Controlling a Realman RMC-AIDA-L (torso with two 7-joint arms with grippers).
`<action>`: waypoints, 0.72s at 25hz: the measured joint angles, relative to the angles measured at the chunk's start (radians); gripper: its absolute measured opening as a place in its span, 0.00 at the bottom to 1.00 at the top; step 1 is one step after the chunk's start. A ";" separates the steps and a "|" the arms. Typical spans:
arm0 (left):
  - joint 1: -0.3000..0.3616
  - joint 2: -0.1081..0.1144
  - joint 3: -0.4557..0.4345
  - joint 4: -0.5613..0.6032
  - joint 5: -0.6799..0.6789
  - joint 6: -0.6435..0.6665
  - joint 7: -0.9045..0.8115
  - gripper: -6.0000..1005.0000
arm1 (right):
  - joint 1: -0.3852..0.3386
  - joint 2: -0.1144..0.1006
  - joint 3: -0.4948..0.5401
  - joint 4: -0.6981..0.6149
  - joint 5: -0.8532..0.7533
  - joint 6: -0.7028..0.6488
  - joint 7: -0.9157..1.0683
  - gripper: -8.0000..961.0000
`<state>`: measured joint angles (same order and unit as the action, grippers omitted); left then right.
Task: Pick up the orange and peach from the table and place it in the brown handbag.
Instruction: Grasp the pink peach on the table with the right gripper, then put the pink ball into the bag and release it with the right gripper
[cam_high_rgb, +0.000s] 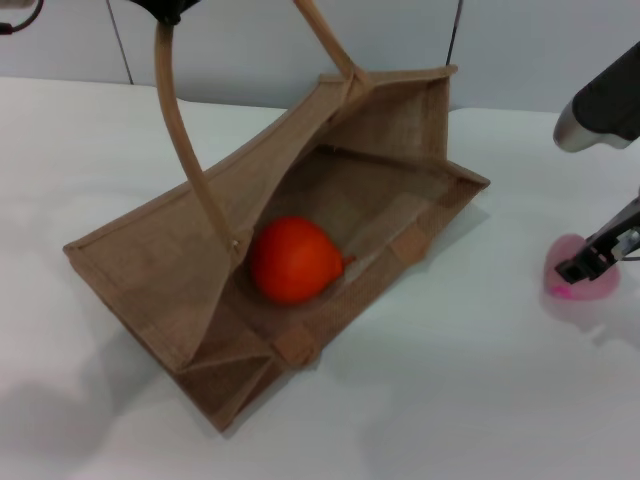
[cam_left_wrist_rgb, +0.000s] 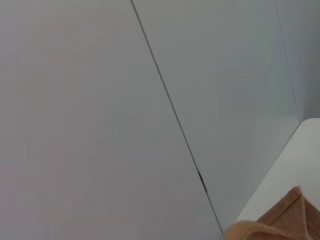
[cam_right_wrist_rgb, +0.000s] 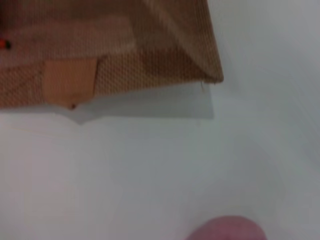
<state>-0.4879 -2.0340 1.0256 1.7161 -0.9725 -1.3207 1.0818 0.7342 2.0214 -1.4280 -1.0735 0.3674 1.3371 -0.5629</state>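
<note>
The brown handbag (cam_high_rgb: 150, 270) lies tilted open on the white table. Its mouth faces me and one arched handle (cam_high_rgb: 185, 140) is pulled up. The orange (cam_high_rgb: 293, 260) rests inside the bag on its lower wall. My left gripper (cam_high_rgb: 165, 8) is at the top edge of the head view, shut on the raised handle. The peach (cam_high_rgb: 578, 285) sits on the table at the far right, outside the bag. My right gripper (cam_high_rgb: 585, 262) hangs right over the peach. The peach also shows in the right wrist view (cam_right_wrist_rgb: 227, 228), with the bag's corner (cam_right_wrist_rgb: 200, 60) beyond it.
The white table (cam_high_rgb: 450, 400) runs all around the bag. A grey panelled wall (cam_left_wrist_rgb: 100, 100) stands behind. A corner of the bag (cam_left_wrist_rgb: 292, 217) shows in the left wrist view.
</note>
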 joint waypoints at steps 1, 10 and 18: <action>0.000 0.000 -0.001 -0.002 0.000 0.000 0.001 0.13 | -0.004 0.000 0.000 -0.025 0.004 0.012 0.000 0.55; -0.006 0.001 0.002 -0.021 0.000 0.012 0.007 0.13 | -0.067 0.006 -0.035 -0.312 0.061 0.139 0.038 0.47; -0.020 0.001 0.005 -0.022 -0.003 0.033 0.007 0.13 | -0.100 0.004 -0.167 -0.596 0.241 0.187 0.106 0.39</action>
<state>-0.5081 -2.0331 1.0302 1.6942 -0.9759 -1.2876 1.0891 0.6345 2.0258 -1.5947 -1.6695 0.6082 1.5244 -0.4570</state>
